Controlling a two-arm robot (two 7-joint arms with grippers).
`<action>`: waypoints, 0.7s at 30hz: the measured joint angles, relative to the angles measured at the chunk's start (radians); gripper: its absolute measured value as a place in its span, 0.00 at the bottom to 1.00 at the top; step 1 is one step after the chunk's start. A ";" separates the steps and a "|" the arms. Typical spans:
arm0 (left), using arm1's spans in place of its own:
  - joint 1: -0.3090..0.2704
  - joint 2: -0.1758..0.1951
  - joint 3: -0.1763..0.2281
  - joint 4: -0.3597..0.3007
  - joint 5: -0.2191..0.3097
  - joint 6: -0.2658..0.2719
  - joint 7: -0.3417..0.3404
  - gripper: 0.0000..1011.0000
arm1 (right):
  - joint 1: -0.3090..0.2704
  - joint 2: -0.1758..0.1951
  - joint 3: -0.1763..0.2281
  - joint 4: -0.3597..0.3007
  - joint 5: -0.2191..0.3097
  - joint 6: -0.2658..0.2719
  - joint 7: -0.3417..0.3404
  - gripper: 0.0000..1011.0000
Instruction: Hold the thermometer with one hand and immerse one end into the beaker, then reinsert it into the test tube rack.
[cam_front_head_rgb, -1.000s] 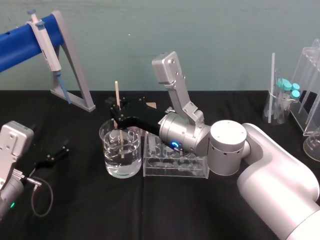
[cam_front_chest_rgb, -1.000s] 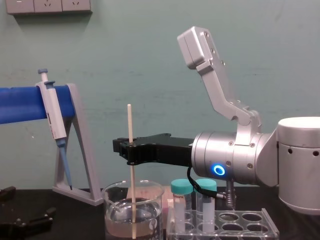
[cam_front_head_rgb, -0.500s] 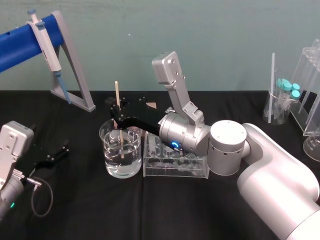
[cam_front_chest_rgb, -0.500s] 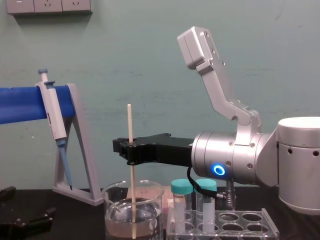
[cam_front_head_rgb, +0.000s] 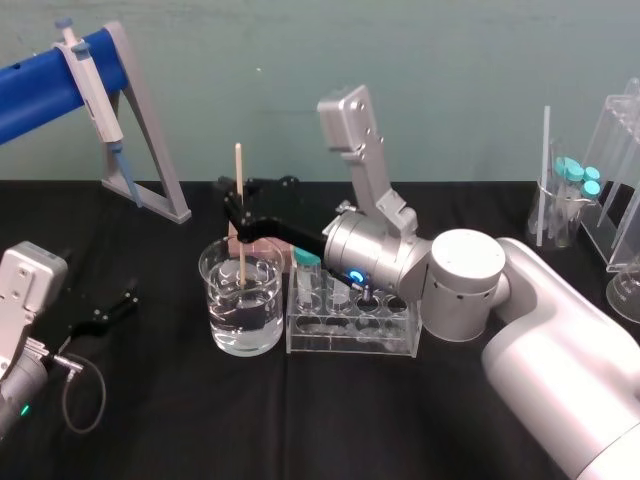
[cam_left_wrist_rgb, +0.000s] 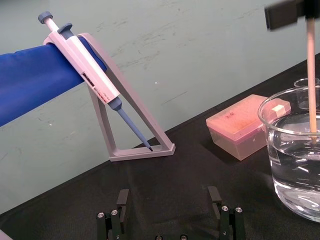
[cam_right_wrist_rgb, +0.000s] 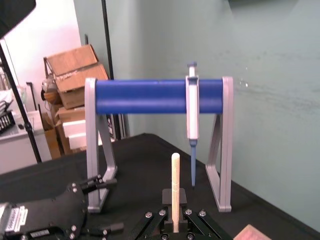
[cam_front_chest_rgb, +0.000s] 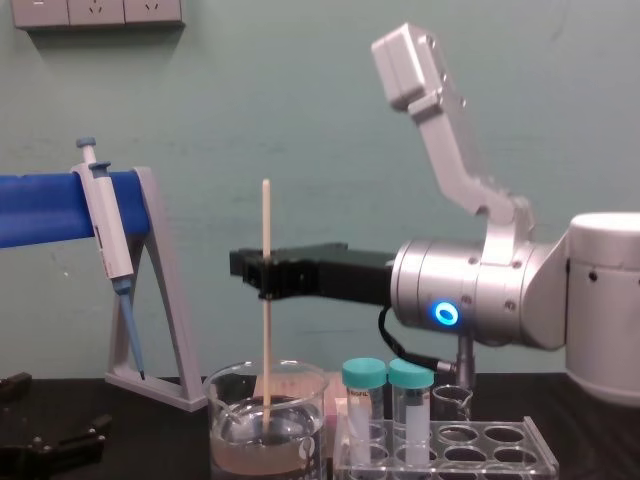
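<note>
The right pincer (cam_front_head_rgb: 238, 222) is clamped on the thermometer (cam_front_head_rgb: 240, 185) a little above the rod's midpoint. It holds the rod upright over the beaker (cam_front_head_rgb: 212, 300), which stands left of the middle of the tabletop (cam_front_head_rgb: 300, 420). The rod's long axis runs vertical. Its lower end dips into the water, and the tip seems to hang short of the glass floor, though refraction makes that hard to judge.

The test tube rack (cam_front_head_rgb: 350, 342) sits just beside the beaker on the robot's right, directly under the right forearm, so the right arm is much the nearer. The return will likely need a lift clear of the rim, then a short shift rightward to an open hole (two capped tubes (cam_front_chest_rgb: 364, 410) fill the holes nearest the beaker).

The thermometer is a thin, straight, cream-white stick, taller than the beaker. The left pincer (cam_front_head_rgb: 108, 312) rests spread open and empty near the tabletop's left edge.
</note>
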 joint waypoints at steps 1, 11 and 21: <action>0.000 0.000 0.000 0.000 0.000 0.000 0.000 0.99 | -0.001 0.004 0.007 -0.017 0.005 0.008 0.003 0.05; 0.000 0.000 0.000 0.000 0.000 0.000 0.000 0.99 | 0.000 0.053 0.043 -0.174 0.028 0.087 -0.015 0.05; 0.000 0.000 0.000 0.000 0.000 0.000 0.000 0.99 | -0.033 0.167 0.136 -0.387 0.084 0.215 -0.087 0.05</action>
